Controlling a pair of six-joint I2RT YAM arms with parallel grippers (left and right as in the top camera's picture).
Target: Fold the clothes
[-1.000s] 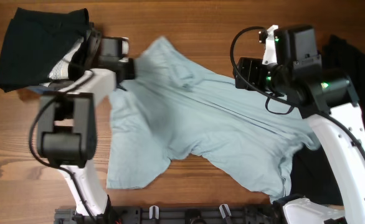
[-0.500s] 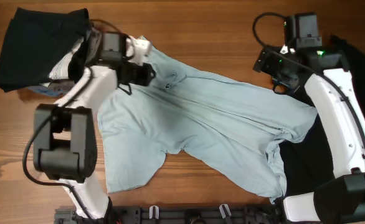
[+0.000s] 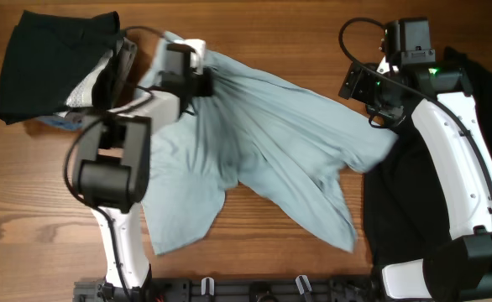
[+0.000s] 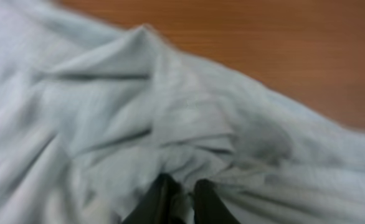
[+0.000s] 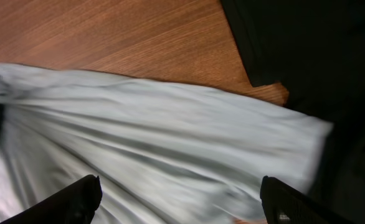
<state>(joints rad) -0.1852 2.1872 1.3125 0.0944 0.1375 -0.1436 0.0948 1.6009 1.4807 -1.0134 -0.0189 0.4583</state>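
The pale sky-blue T-shirt (image 3: 288, 159) lies rumpled across the middle of the table. My left gripper (image 3: 202, 81) is shut on a bunched fold near its upper left; the left wrist view shows the dark fingers (image 4: 181, 198) pinching the blue cloth (image 4: 170, 118). My right gripper (image 3: 369, 102) hovers open over the shirt's right edge; its fingers (image 5: 182, 198) are spread wide above the blue cloth (image 5: 157, 137) and hold nothing. A black T-shirt (image 3: 414, 210) lies under the right arm and shows in the right wrist view (image 5: 313, 56). Another black garment (image 3: 49, 59) lies folded at the top left.
A white patterned cloth (image 3: 86, 88) and a small blue item (image 3: 57, 122) peek out under the folded black garment. A dark rack (image 3: 254, 290) runs along the table's front edge. Bare wood (image 3: 28, 201) shows at the left front and far middle.
My left gripper has moved right and away, dragging the shirt's upper left with it. The right gripper moved right off the shirt, whose right side slid left and bunched up.
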